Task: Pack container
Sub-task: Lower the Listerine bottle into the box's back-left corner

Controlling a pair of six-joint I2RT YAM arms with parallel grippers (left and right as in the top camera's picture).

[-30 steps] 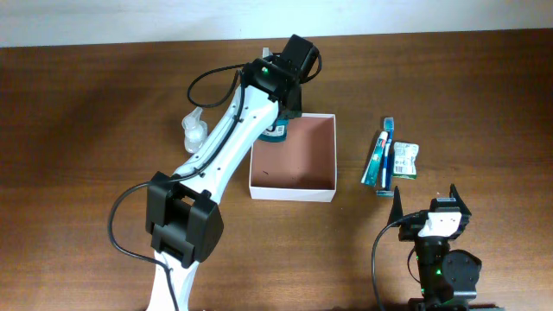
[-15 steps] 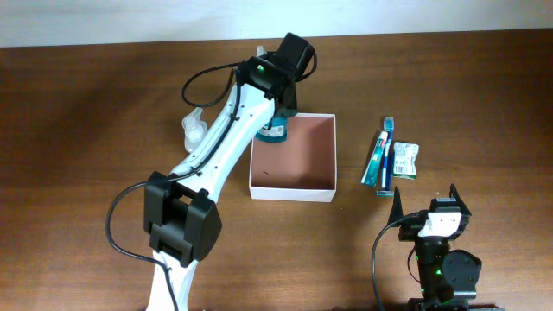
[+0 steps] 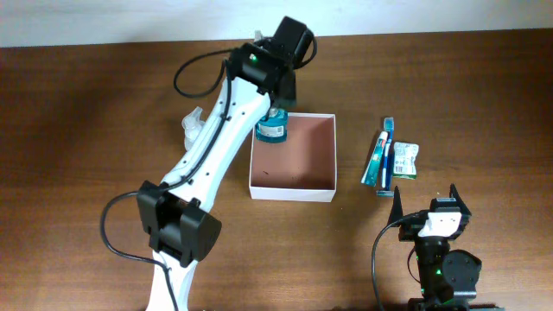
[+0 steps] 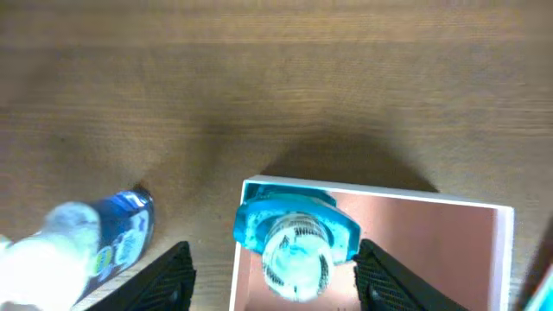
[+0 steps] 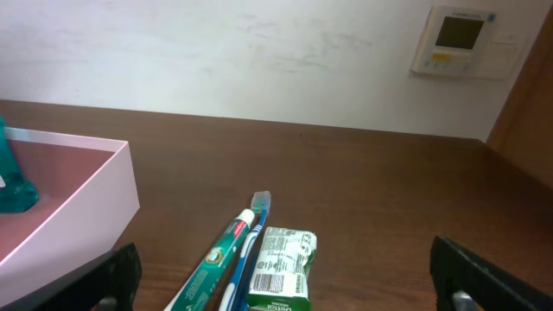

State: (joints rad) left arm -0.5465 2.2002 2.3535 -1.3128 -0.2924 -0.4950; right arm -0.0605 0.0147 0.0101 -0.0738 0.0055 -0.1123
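A bottle with a blue label [image 4: 104, 246] stands on the wooden table [image 4: 259, 86] at the left of the left wrist view; overhead it is only a pale shape beside the left arm [image 3: 216, 147], which reaches diagonally to the table's far side. The left gripper [image 4: 274, 250] hangs with fingers spread wide, clear of the teal bottle [image 4: 296, 238] standing in the far left corner of the container [image 3: 294, 186], mid-table. To the right lie a toothpaste tube [image 3: 377, 160], a toothbrush [image 3: 388, 138] and a green packet [image 3: 404, 160], whose barcode the right wrist view shows. The right gripper [image 5: 283, 250], low at the near edge, is also spread.
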